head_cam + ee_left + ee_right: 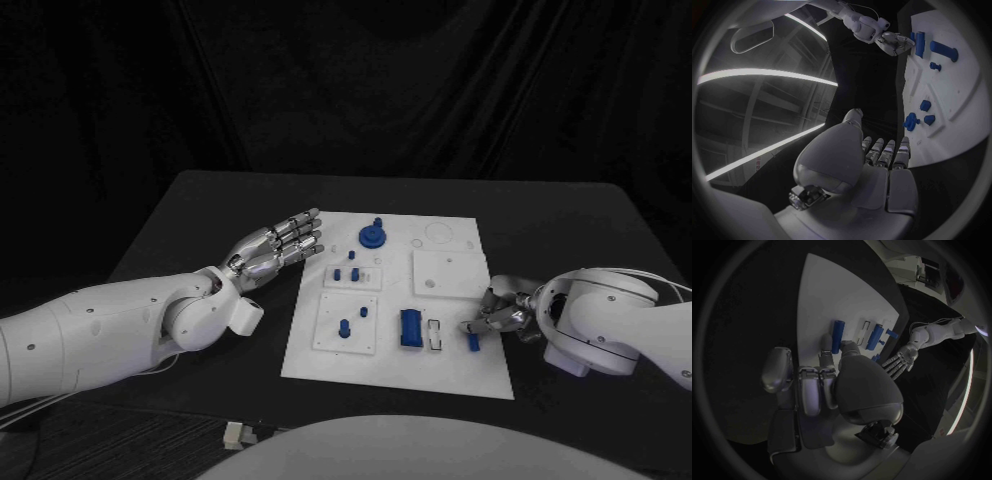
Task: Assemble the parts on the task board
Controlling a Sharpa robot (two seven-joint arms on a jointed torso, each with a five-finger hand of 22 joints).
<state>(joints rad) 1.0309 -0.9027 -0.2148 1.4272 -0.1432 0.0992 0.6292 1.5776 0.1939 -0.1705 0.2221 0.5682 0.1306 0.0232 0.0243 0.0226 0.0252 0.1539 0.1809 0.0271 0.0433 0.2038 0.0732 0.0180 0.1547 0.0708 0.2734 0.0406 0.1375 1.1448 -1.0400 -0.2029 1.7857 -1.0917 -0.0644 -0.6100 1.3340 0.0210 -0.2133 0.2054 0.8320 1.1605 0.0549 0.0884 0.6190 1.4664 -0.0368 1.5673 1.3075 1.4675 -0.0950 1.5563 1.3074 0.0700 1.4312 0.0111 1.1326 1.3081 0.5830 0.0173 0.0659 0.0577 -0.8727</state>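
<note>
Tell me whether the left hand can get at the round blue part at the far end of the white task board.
Probably yes. The left hand hovers open beside the white task board, and the round blue part stands just off its fingertips with nothing between them.

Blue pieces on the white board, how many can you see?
8. A round one at the far edge, three small pegs mid-left, two pegs near-left, a block near-middle, and a bar by the right hand. That hand may hide more.
</note>
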